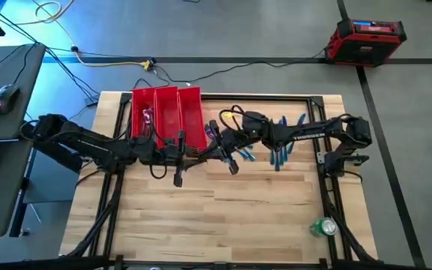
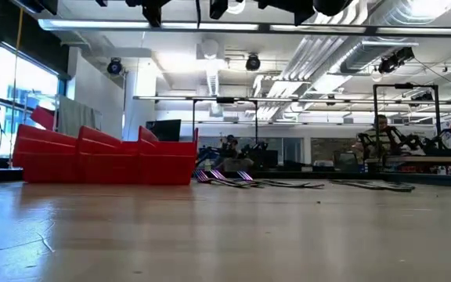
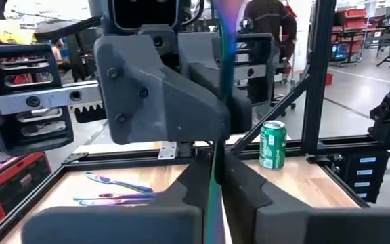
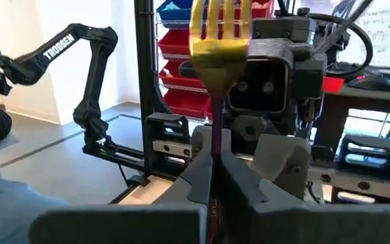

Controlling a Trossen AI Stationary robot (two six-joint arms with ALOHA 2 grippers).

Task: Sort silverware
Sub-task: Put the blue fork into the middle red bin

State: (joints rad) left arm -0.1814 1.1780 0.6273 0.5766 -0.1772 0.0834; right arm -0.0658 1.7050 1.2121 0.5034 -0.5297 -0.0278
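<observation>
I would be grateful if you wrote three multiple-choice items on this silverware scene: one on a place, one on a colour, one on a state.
1. Where does the red tray sit in the high view?
A. At the table's far edge, left of centre
B. At the near right corner
C. On the floor

2. What colour is the can?
A. Blue
B. Green
C. Yellow

3. What is the right gripper doing?
A. Hanging open and empty
B. Resting inside the tray
C. Shut on a fork, tines up

Answers: 1 A, the tray lies along the far edge left of the middle. 2 B, the left wrist view shows a green can. 3 C, the right wrist view shows the fork's handle clamped between the fingers.
</observation>
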